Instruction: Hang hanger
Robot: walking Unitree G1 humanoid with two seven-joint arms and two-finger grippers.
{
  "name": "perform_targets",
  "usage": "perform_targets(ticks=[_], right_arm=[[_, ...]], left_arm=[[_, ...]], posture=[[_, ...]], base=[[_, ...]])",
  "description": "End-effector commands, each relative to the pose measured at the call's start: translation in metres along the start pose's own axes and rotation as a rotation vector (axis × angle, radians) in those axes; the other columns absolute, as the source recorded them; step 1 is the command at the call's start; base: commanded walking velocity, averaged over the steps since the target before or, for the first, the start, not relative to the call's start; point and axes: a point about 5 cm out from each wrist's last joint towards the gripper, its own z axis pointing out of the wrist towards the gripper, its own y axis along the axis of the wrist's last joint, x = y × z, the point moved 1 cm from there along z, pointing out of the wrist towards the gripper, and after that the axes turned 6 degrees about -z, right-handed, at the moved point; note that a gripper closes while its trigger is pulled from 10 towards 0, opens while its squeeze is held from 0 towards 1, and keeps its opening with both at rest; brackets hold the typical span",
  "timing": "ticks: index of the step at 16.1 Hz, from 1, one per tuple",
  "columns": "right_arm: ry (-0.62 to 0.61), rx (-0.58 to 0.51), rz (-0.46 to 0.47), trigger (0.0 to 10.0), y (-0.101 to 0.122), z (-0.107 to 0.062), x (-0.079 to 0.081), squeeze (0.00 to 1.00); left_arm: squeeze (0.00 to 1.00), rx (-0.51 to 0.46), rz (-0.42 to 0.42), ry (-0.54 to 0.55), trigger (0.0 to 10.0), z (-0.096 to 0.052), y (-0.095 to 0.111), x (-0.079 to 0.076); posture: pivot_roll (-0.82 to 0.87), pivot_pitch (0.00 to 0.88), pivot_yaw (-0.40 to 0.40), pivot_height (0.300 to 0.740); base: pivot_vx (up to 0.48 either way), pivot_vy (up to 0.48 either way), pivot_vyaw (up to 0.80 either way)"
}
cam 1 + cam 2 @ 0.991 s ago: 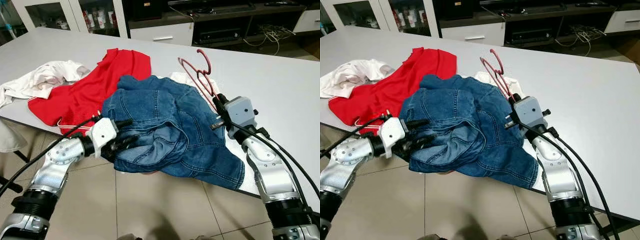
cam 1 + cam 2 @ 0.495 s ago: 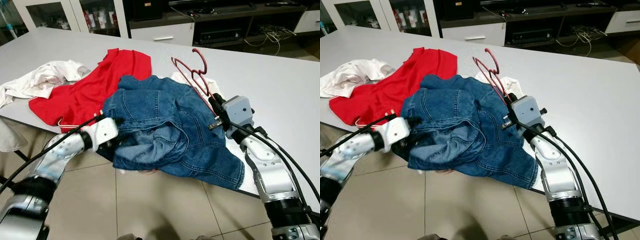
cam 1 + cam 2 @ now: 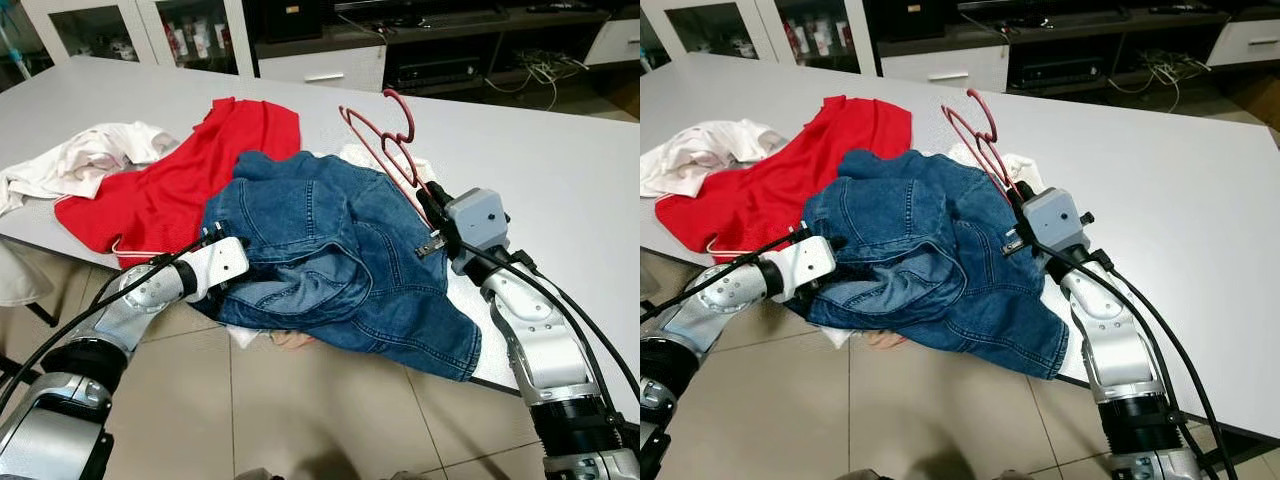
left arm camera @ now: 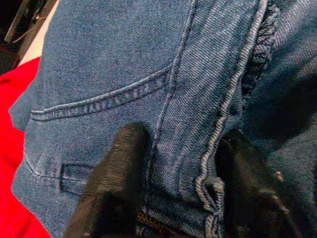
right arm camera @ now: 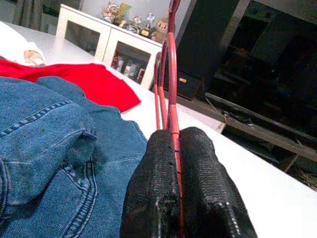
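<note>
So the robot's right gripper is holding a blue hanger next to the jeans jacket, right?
Not blue. The hanger pinched in the right gripper is red, as the right wrist view shows. It is held next to the jeans jacket.

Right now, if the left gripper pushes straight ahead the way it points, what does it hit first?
The denim jacket. The left gripper already has a seamed fold of it between its fingers, so going forward only drives deeper into the bunched denim. What lies behind the cloth is hidden.
</note>
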Motion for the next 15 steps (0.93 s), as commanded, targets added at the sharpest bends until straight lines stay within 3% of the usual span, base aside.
perform_targets(ticks=[1,5,9,10,11,12,13,15], right_arm=[[-0.005,-0.023,0.005,10.0,0.007,0.001,-0.001,0.0],[-0.01,-0.029,0.004,10.0,0.008,0.002,-0.003,0.0],[-0.05,-0.031,-0.002,10.0,0.01,0.004,-0.009,0.0],[-0.05,-0.031,-0.002,10.0,0.01,0.004,-0.009,0.0],[-0.06,-0.03,-0.001,10.0,0.01,0.004,-0.01,0.0],[-0.062,-0.029,0.0,10.0,0.009,0.004,-0.01,0.0],[-0.07,-0.025,0.009,10.0,0.008,0.003,-0.009,0.0],[-0.071,-0.024,0.013,10.0,0.008,0.003,-0.008,0.0]], left_arm=[[0.0,0.031,-0.047,-0.003,0.0,0.001,-0.007,-0.003],[0.0,-0.044,-0.131,0.118,0.0,0.002,0.002,0.011],[0.0,-0.208,-0.197,0.369,0.0,-0.005,0.027,0.049],[0.0,-0.208,-0.197,0.369,0.0,-0.005,0.027,0.049],[0.0,-0.254,-0.207,0.467,0.0,-0.011,0.034,0.064],[0.0,-0.269,-0.208,0.502,0.0,-0.013,0.036,0.069],[0.0,-0.322,-0.227,0.619,0.0,-0.024,0.042,0.088],[0.0,-0.363,-0.243,0.691,0.0,-0.031,0.048,0.1]], posture=[[-0.11,0.0,0.071,0.74],[-0.11,0.0,0.067,0.74],[-0.11,0.0,0.069,0.74],[-0.11,0.0,0.069,0.74],[-0.11,0.0,0.074,0.74],[-0.11,0.0,0.074,0.74],[-0.11,0.0,0.08,0.74],[-0.11,0.0,0.085,0.74]], base=[[0.0,0.0,0.0],[0.0,0.0,0.0],[0.0,0.0,0.0],[0.0,0.0,0.0],[0.0,0.0,0.0],[0.0,0.0,0.0],[0.0,0.0,0.0],[0.0,0.0,0.0]])
